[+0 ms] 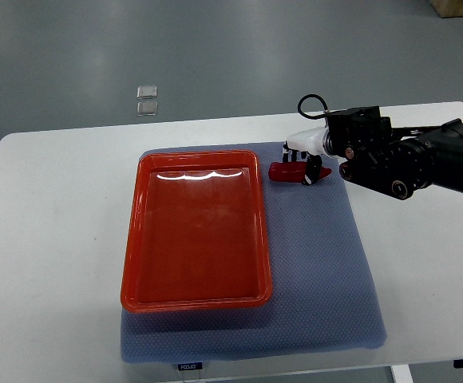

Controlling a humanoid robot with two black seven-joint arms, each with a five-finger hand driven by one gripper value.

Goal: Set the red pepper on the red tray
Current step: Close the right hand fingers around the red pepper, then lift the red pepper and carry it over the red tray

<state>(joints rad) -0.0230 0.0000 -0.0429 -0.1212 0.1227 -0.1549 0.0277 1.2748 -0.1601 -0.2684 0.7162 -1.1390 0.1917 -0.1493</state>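
Note:
A red pepper [286,171] lies on the blue mat [319,263], just right of the red tray's far right corner. The red tray [195,295] sits on the mat's left half and holds nothing. My right hand [302,162] reaches in from the right edge, and its white and black fingers [295,148] curl over the pepper's right end, closing around it. The pepper rests on the mat. The left arm does not show.
The mat lies on a white table [48,239]. Two small clear squares [147,100] lie on the grey floor beyond the table's far edge. A cardboard box corner [459,6] shows at the top right.

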